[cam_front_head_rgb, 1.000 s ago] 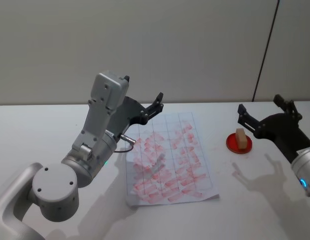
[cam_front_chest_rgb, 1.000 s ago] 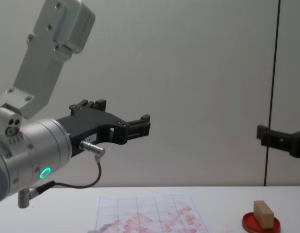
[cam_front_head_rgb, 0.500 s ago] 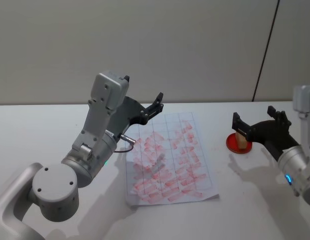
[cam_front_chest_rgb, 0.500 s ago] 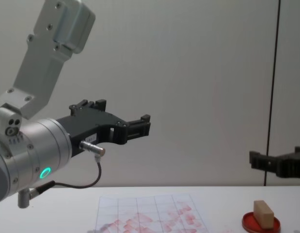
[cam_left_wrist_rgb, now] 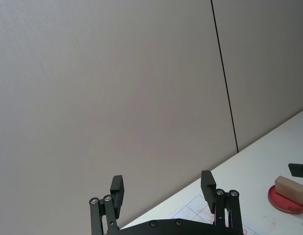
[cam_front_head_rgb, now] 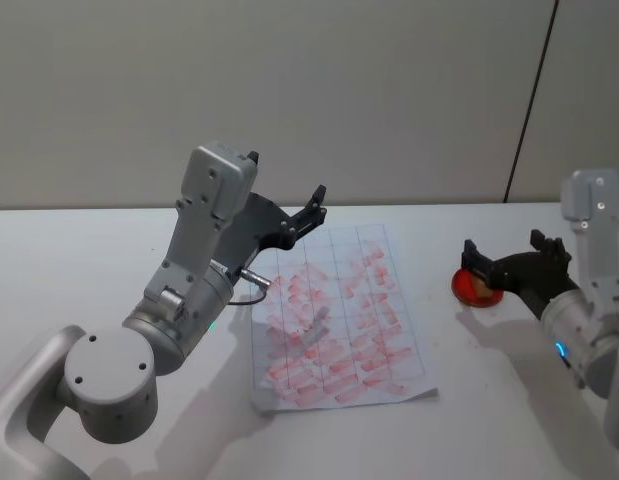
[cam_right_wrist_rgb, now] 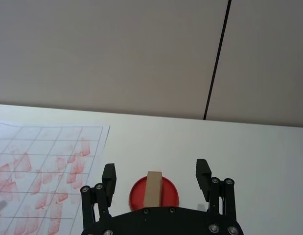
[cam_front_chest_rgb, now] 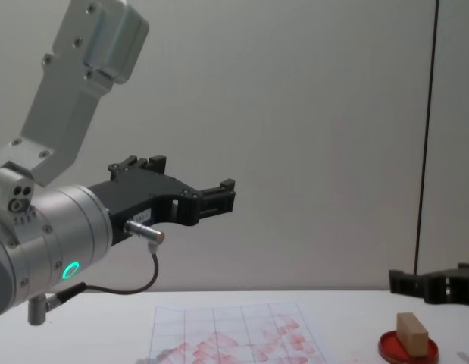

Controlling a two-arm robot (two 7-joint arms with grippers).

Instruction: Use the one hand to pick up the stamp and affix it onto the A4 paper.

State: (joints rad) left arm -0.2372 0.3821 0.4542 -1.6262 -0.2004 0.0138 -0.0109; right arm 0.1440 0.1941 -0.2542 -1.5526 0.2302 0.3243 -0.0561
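1. Stamp (cam_front_head_rgb: 479, 283) sat on the red ink pad (cam_front_head_rgb: 467, 293), right of the A4 paper (cam_front_head_rgb: 334, 320); the right gripper (cam_front_head_rgb: 502, 250) hung over it.
2. Left gripper (cam_left_wrist_rgb: 162, 180) hung high, fingers apart, holding nothing.
3. Right wrist view: fingers parted, stamp centred beyond them, untouched.
4. Chest view: stamp rested on the pad, under the gripper.

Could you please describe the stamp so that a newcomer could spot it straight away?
Find the white sheet covered in red prints; right of it lies a flat red disc. The stamp is the small tan block on that disc.
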